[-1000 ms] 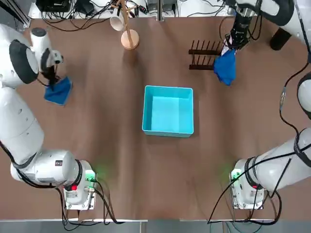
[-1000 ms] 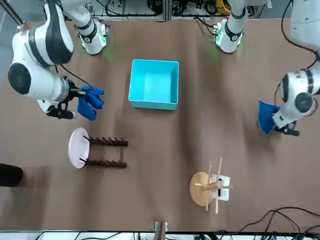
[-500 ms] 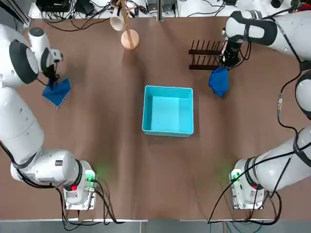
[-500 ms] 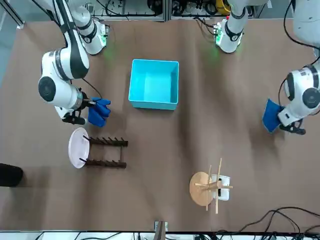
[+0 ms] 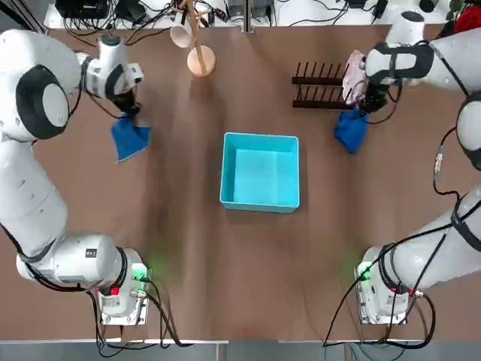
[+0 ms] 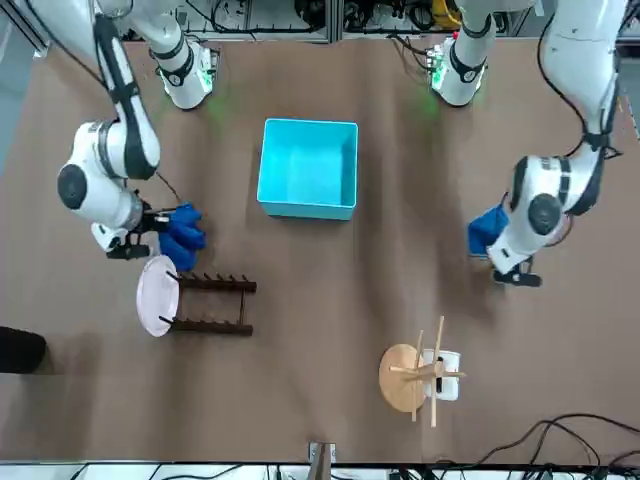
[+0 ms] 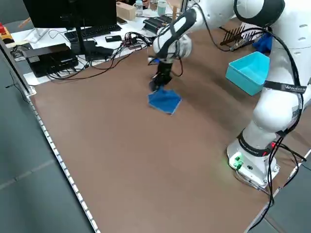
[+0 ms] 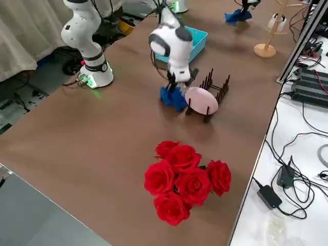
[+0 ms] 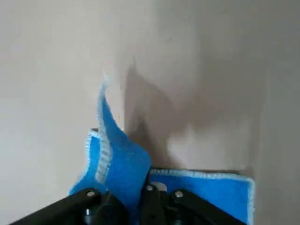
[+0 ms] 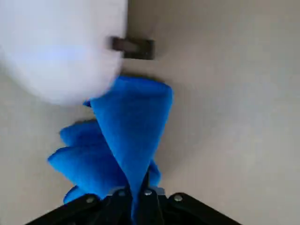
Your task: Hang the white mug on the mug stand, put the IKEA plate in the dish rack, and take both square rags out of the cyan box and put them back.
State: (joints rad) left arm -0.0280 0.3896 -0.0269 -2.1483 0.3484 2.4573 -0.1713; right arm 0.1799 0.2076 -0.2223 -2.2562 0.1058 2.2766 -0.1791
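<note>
My left gripper (image 5: 126, 114) is shut on one dark blue square rag (image 5: 129, 140), which hangs low over the table left of the cyan box (image 5: 259, 138). In the left wrist view that rag (image 9: 117, 159) is pinched between the fingers. My right gripper (image 5: 361, 110) is shut on the other square rag (image 5: 350, 129), just beside the dish rack (image 5: 316, 83). The IKEA plate (image 5: 353, 68) stands in the rack's right end. On the mug stand (image 5: 200, 59) hangs the white mug (image 5: 180, 34). The cyan box holds nothing.
A bunch of red roses (image 8: 184, 179) lies near the table's right edge in the right side view. Cables and equipment (image 5: 113, 15) lie beyond the far edge. Both arm bases (image 5: 120, 289) stand at the near edge.
My left gripper has carried its rag rightward, toward the cyan box. My right gripper and its rag have swung about beside the dish rack and now sit close to the plate.
</note>
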